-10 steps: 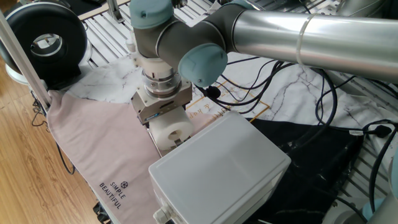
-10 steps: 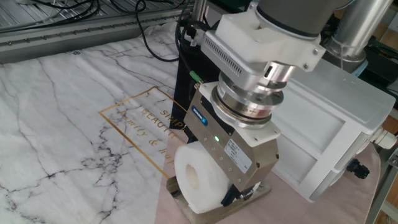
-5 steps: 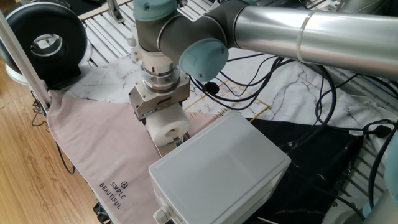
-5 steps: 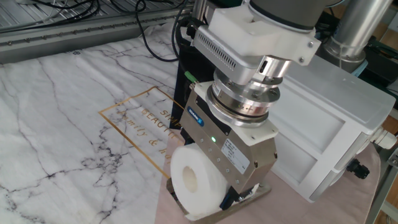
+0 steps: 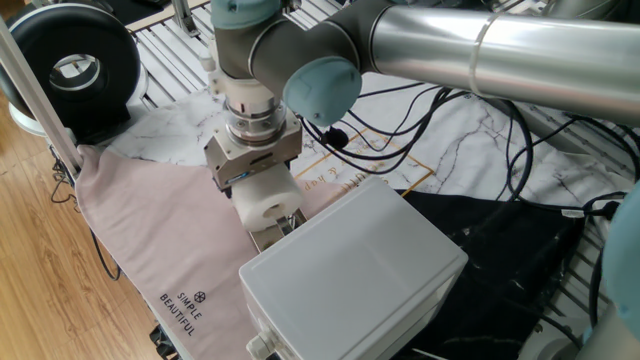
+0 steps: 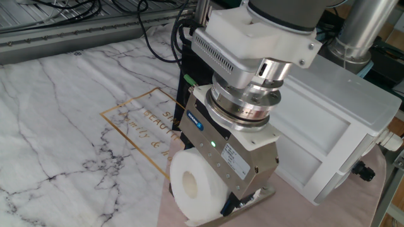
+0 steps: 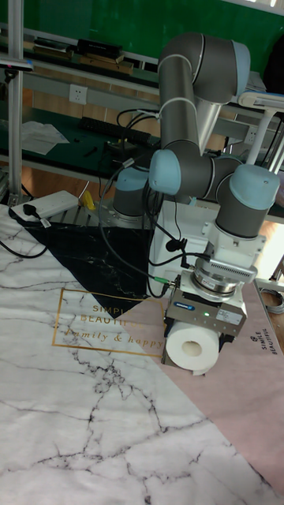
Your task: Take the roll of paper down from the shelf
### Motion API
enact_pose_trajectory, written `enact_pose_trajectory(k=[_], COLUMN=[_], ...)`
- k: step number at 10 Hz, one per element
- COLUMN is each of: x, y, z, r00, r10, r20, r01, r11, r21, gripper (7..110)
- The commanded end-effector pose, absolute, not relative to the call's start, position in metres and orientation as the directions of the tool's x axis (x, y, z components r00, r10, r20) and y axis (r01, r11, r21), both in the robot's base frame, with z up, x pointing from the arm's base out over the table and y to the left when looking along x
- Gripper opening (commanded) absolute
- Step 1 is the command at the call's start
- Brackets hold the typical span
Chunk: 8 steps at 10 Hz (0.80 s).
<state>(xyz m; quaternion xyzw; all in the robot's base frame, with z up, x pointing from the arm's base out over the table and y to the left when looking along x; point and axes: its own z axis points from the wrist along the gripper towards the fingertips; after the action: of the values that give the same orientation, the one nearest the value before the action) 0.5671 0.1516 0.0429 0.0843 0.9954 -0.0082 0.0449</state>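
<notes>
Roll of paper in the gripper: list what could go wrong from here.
1. The roll of paper is soft, so the gripper may be squashing it, and it could slip out while being carried.
2. The shelf lies just under the roll; a low sideways move might drag it along.
3. The grey box stands close beside the gripper, so swinging that way risks a bump.

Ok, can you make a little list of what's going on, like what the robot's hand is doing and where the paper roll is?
hand: shut on the roll of paper
roll of paper: white, lying on its side, hole facing outward
shelf: shiny metal plate, just under the roll
touching the shelf: cannot tell
grey box: right beside the roll
pink cloth: spread under the shelf
marble sheet: with gold writing, next to the cloth
</notes>
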Motion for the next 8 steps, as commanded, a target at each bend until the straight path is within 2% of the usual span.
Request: enact_pose_trajectory(k=[1,8], x=[0.574,0.585], y=[0.153,0.157], z=[0.041,0.042], r00=[-0.981,-0.982], r10=[0.174,0.174], r20=[-0.082,-0.076], r01=[0.175,0.175], r11=[0.985,0.985], r21=[0.0,-0.003], gripper=[7,7])
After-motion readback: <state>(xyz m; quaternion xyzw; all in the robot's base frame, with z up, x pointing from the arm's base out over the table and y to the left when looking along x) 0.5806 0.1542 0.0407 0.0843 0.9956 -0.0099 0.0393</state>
